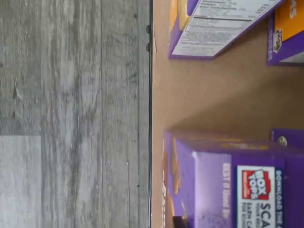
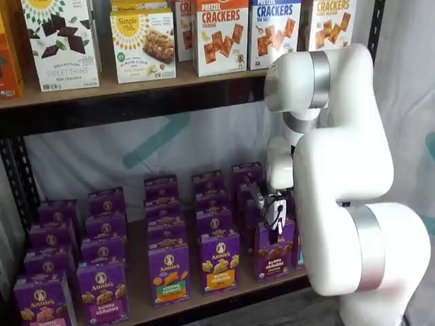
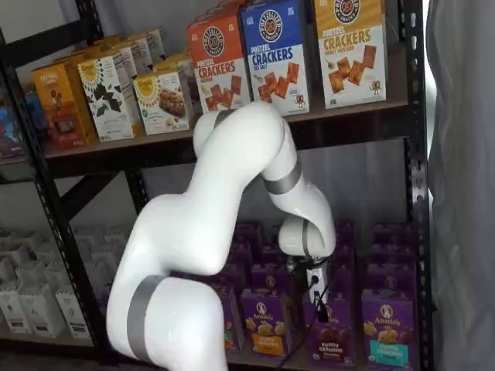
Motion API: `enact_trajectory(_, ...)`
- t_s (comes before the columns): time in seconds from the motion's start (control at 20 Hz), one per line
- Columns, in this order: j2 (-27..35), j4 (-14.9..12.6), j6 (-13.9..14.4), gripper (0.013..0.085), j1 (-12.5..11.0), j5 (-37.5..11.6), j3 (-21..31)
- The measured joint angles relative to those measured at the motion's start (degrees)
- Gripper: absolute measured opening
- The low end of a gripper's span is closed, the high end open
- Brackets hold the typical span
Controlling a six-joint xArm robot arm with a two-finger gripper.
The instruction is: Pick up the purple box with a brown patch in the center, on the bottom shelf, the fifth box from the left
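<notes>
Black metal racking with light-brown wooden boards fills both shelf views, a pale cloth hanging behind it. The gripper hangs low on the white arm, just above the front of the bottom shelf; only a dark, cabled shape shows below the wrist in both shelf views, so whether its fingers are spread or closed, and whether anything is held in them, cannot be told. Directly beneath it stands the purple box, upright at the front edge of the board, brown cookies across its middle; it also shows under the wrist in a shelf view. To its left stand a purple carton with a yellow strip and one with a green strip. The wrist view looks down on bare board with purple cartons at either side, one bearing a Box Tops label, and grey plank flooring beyond the shelf edge. Cracker boxes line the upper board.
</notes>
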Motion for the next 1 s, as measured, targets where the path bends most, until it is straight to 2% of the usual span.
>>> enact_trajectory(0.15, -1.25, -1.98, 1.84, 0.029, 0.0, -0.37, 1.72)
enact_trajectory(0.5, -5.75, -3.05, 3.14, 0.029, 0.27, -0.87, 7.9)
enact_trajectory(0.7, -9.24, -1.77, 2.44, 0.029, 0.75, -1.71, 12.61)
enact_trajectory(1.0, -15.7, 1.84, 0.17, 0.029, 1.93, -3.29, 20.43)
